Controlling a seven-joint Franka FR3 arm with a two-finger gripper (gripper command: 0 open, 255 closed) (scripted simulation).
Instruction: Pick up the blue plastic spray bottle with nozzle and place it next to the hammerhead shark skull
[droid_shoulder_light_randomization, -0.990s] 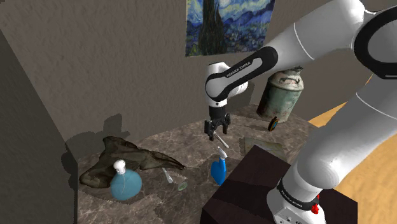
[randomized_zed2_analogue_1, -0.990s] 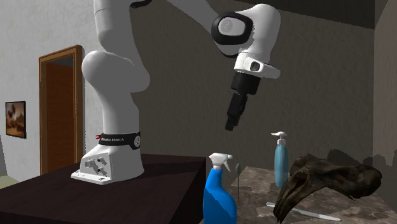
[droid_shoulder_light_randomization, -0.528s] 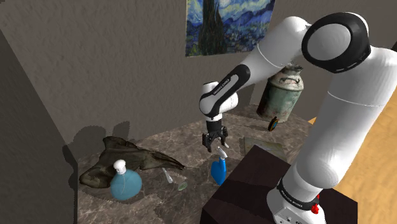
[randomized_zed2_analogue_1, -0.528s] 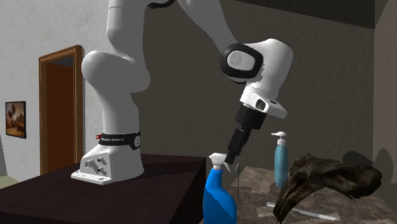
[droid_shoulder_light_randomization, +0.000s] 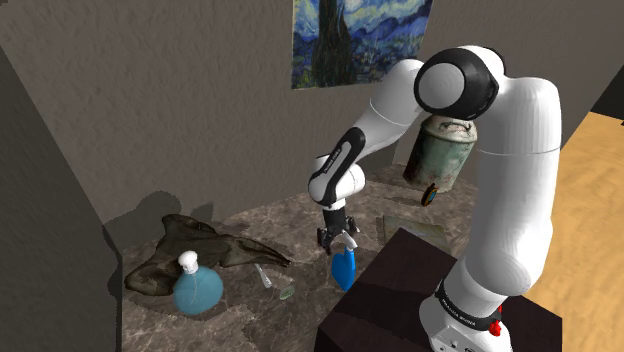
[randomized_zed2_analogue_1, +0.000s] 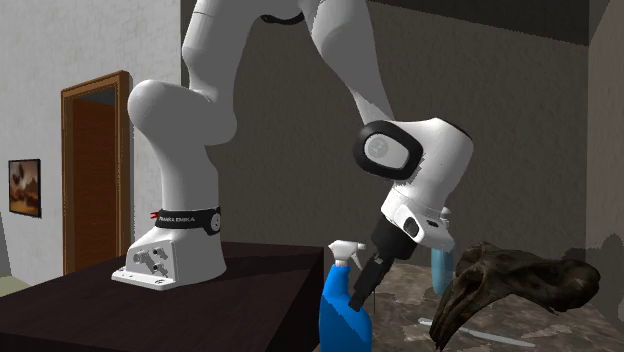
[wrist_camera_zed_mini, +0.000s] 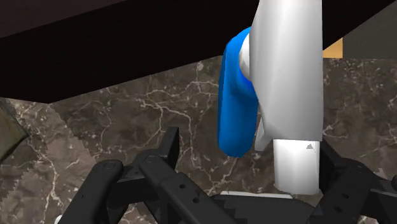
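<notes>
My gripper (droid_shoulder_light_randomization: 338, 241), spread wide, straddles the spray bottle (droid_shoulder_light_randomization: 344, 270) off-centre; closing could shove and topple it.

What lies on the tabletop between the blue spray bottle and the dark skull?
In the shoulder view, a slim pale utensil lies between the spray bottle and the skull.

Brown marble table (droid_shoulder_light_randomization: 300, 215) w/ several things, among them dark skull (droid_shoulder_light_randomization: 205, 250) and round blue flask (droid_shoulder_light_randomization: 198, 290) just beside it at one end, thin pale tool (droid_shoulder_light_randomization: 265, 276) approx. mid-table, blue spray bottle (droid_shoulder_light_randomization: 344, 270) upright at the edge by the stand (droid_shoulder_light_randomization: 400, 290).
</notes>
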